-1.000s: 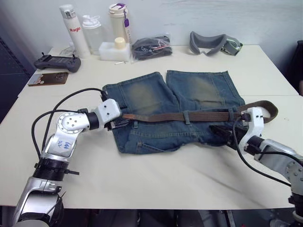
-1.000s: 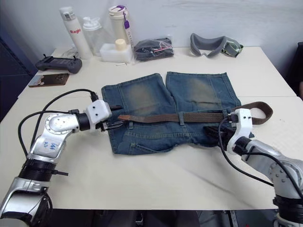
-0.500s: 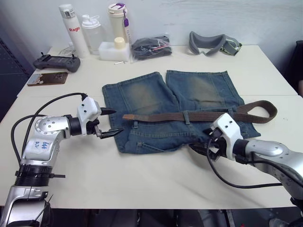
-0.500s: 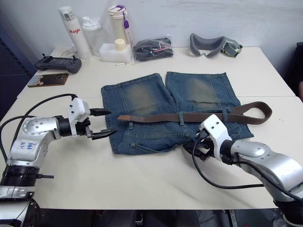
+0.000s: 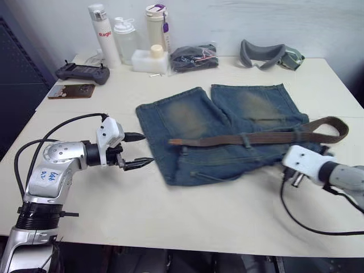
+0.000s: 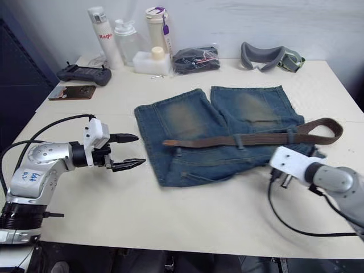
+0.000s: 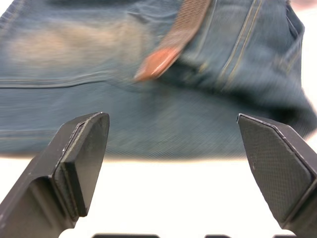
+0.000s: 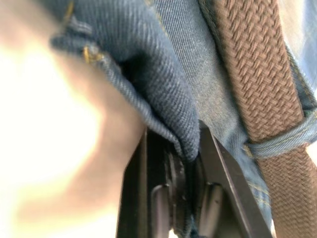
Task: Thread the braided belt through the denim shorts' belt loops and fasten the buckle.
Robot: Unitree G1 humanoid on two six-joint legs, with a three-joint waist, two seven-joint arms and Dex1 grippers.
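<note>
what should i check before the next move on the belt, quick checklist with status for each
1. Left gripper free and open: ok, fingers spread wide, holding nothing, beside the denim shorts.
2. Right gripper grip: ok, shut on a fold of the shorts' edge, not on the braided belt.
3. Leather tip reachable: ok, it lies exposed on the denim ahead of the left gripper.
4. Belt in belt loops: ok for at least two; remaining loops cannot tell.
5. Buckle located: cannot tell, the far end curls off the shorts.
6. Belt fastened: not ok, its ends lie far apart.
</note>
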